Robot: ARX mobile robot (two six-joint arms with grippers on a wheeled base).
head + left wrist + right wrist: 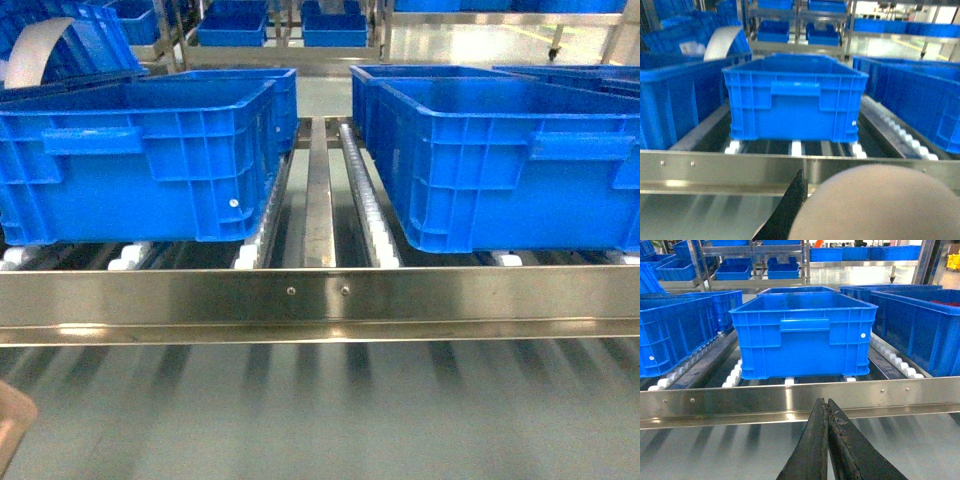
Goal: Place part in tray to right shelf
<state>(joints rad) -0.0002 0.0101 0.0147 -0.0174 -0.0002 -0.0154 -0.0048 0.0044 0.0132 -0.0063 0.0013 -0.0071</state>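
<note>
While the right end effector (827, 440) hangs pressed shut and empty before the right shelf (320, 300), the left end effector (790, 210) is mostly hidden behind the beige part (875, 205); its grip cannot be judged. No blue part shows. Keep the part level approaching the front rail.

Two crates (140, 160) (510, 160) sit side by side on the right shelf (320, 300).
</note>
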